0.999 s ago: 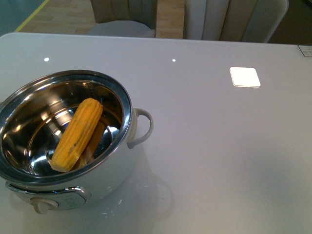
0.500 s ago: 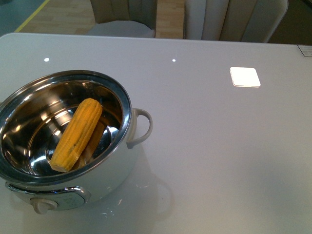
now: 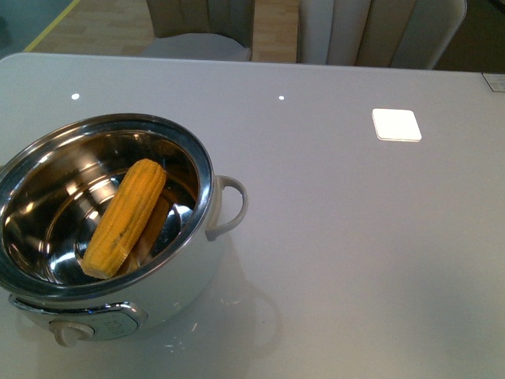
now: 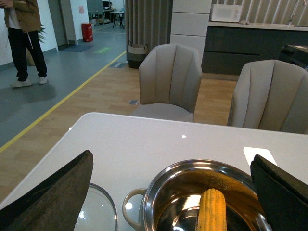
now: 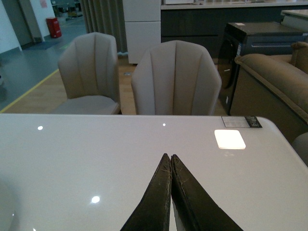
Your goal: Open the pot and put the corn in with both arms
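The pot stands open at the near left of the table, white body, steel bowl, loop handle on its right, knob at the front. The corn lies slanted inside the bowl. No arm shows in the front view. In the left wrist view my left gripper is open, its fingers wide apart above the pot with the corn between and below them. A glass lid lies on the table beside the pot. My right gripper is shut and empty above bare table.
The white table reaches far and right. A bright square light reflection lies on it at the right. Grey chairs stand behind the far edge. A person stands far off on the floor.
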